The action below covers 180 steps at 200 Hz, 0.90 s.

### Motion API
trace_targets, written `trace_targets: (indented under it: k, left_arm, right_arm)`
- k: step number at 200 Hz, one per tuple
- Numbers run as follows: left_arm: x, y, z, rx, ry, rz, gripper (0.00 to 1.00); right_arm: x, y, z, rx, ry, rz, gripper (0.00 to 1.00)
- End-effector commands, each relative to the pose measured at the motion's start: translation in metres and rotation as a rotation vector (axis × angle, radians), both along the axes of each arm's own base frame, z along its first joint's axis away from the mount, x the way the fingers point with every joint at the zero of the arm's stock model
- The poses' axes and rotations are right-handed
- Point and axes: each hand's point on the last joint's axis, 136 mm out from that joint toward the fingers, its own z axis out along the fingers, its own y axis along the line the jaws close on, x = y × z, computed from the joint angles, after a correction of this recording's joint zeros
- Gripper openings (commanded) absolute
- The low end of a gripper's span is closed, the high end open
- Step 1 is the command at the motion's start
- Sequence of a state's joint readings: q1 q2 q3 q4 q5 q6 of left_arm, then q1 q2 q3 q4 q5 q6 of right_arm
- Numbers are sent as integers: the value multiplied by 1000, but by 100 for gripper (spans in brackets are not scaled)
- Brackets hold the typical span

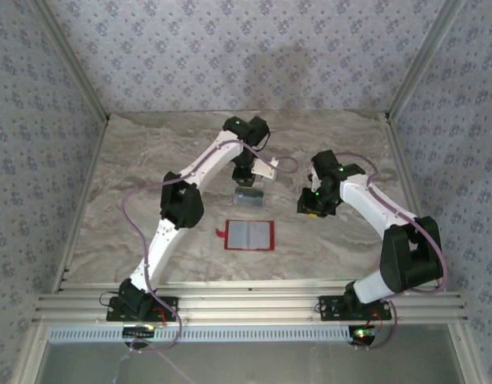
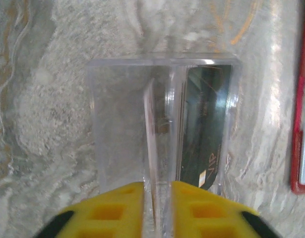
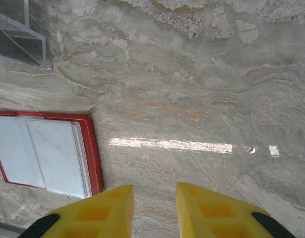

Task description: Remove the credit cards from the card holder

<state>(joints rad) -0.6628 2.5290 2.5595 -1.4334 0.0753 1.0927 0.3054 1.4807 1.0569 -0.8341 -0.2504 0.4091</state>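
The red card holder [image 1: 249, 235] lies open and flat mid-table, its grey inner face up; its red border shows in the right wrist view [image 3: 92, 158] and the left wrist view [image 2: 297, 124]. Behind it stands a clear plastic box [image 1: 248, 195] with upright slots. Two credit cards stand in it: a dark shiny one marked VIP [image 2: 204, 134] and a pale one seen edge-on [image 2: 151, 134]. My left gripper [image 2: 157, 186] hangs over the box, jaws slightly apart around the pale card's top edge, not pinching it. To the right of the holder, my right gripper [image 3: 154, 191] is open above bare table.
The marble-patterned table [image 1: 150, 160] is walled by patterned panels at the back and both sides. A metal rail [image 1: 246, 304] runs along the near edge by the arm bases. A corner of the clear box [image 3: 23, 39] shows in the right wrist view.
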Motion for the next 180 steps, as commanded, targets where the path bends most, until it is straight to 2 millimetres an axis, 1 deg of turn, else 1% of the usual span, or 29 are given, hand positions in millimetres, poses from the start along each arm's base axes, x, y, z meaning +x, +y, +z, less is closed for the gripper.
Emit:
trace_targets:
  k: [1, 13, 29, 52, 69, 96, 123, 125, 136, 138, 147, 150, 162, 171, 174, 180]
  left_arm:
    - [26, -9, 19, -36, -134, 28, 31]
    - [37, -14, 31, -60, -199, 39, 35]
    - [46, -20, 50, -100, -262, 59, 36]
    - [53, -25, 76, -166, -315, 117, 36]
    - [53, -27, 90, -213, -320, 186, 35]
    - [46, -33, 112, -321, -272, 374, 33]
    - [42, -36, 130, -450, -215, 613, 32]
    - [42, -36, 134, -467, -212, 632, 32]
    - [36, -38, 136, -524, -166, 708, 32]
    - [35, -39, 140, -544, -161, 723, 32]
    - [28, -40, 141, -589, -117, 778, 33]
    - [26, -40, 145, -614, -105, 793, 34]
    - [19, -40, 146, -668, -51, 869, 35]
    - [14, -40, 151, -718, 1, 928, 35]
    - [13, -40, 152, -730, 19, 952, 35]
    - [7, -38, 144, -735, 66, 1000, 35]
  right_arm:
    - [-1, 0, 4, 12, -5, 8, 29]
    - [-1, 1, 4, 11, -7, 9, 29]
    - [-1, 3, 6, 11, -12, 12, 29]
    - [0, 5, 8, 14, -20, 13, 29]
    - [1, 10, 8, 27, -27, 15, 29]
    - [3, 23, 8, 74, -34, 21, 29]
    - [2, 37, 3, 110, -26, 38, 29]
    - [2, 38, 2, 111, -24, 40, 29]
    - [1, 43, -1, 116, -18, 50, 29]
    - [0, 44, -2, 116, -17, 53, 29]
    - [-1, 49, -4, 124, -14, 60, 29]
    - [-1, 51, -6, 127, -10, 63, 29]
    - [-3, 57, -9, 132, -5, 72, 29]
    - [-4, 61, -12, 137, -2, 75, 29]
    - [-5, 63, -13, 140, 0, 79, 29]
    - [-6, 65, -16, 143, 6, 80, 29]
